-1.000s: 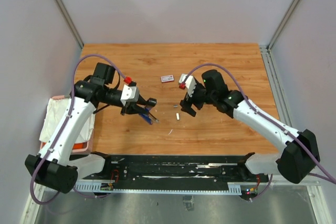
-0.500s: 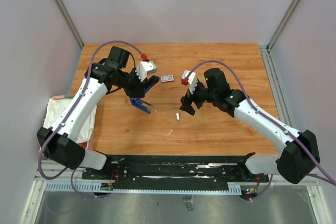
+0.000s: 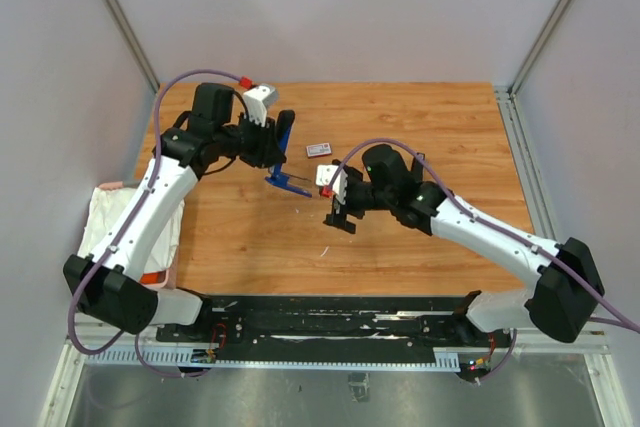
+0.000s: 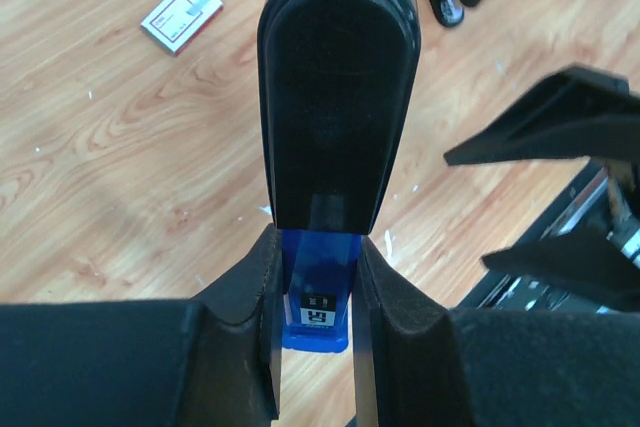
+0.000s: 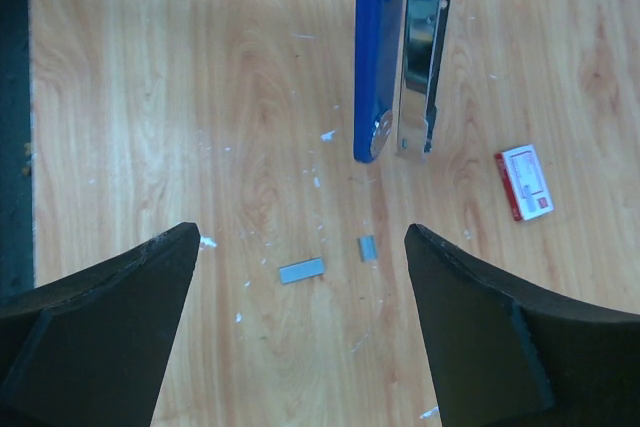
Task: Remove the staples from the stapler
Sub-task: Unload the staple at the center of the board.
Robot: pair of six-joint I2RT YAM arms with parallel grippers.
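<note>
**Left arm gripping the opened stapler, loose staples lying under the right gripper**

The left gripper [image 3: 274, 143] is clamping narrowly on the blue-and-black plastic stapler [image 3: 284, 139], over the left part of the light brown wooden table [image 3: 430, 127]. In the left wrist view its two black fingers [image 4: 250, 292] are pressing against both sides of the stapler's blue body [image 4: 318, 292], with the rounded black top cover [image 4: 338, 87] rising ahead of them. The stapler is standing open: in the right wrist view its blue arm [image 5: 378, 47] and its shiny metal channel [image 5: 422, 47] are running side by side. Whether its lower end is touching the wood cannot be told.

The right gripper [image 3: 340, 207] is hovering near the table's middle with its fingers spread wide and holding nothing. Its black fingertips [image 5: 150, 287] are framing a patch of bare wood.

The staples are lying loose on that patch. A short silvery-grey metal bar [image 5: 302, 271] is sitting between the spread fingers, and a smaller silvery piece [image 5: 367, 247] is lying near it but apart, closer to the stapler's end. Tiny pale flecks are scattered around them. From above, the right gripper is hiding them.

The small flat red-and-white box [image 3: 319, 149] is lying on the table beyond both grippers, apart from the staples.
</note>
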